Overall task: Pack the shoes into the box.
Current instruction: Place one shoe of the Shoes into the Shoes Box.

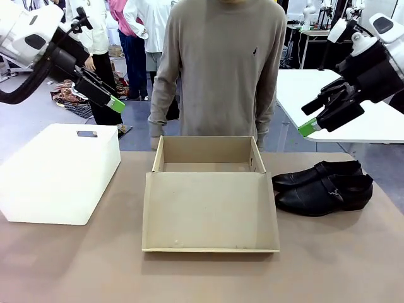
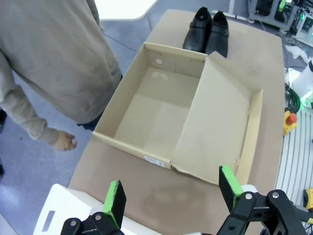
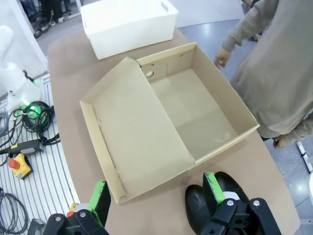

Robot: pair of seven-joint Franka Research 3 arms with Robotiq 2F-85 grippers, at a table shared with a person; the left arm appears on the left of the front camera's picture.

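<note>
Two glossy black shoes (image 1: 324, 185) lie side by side on the table to the right of the box, toes pointing left; the same shoes (image 2: 207, 30) show at the far end in the left wrist view, and their toes (image 3: 208, 205) show low in the right wrist view. The tan cardboard box (image 1: 208, 161) stands open and empty in the middle, its lid (image 1: 210, 211) folded flat toward me. My left gripper (image 1: 113, 103) hangs open high at the left. My right gripper (image 1: 310, 128) hangs open high above the shoes. A person in a grey sweater (image 1: 221, 57) stands behind the box.
A white plastic bin (image 1: 57, 170) sits at the table's left side. A white table (image 1: 353, 101) stands beyond at the right. The brown tabletop (image 1: 202, 278) in front of the lid is bare. Other people stand far back at the left.
</note>
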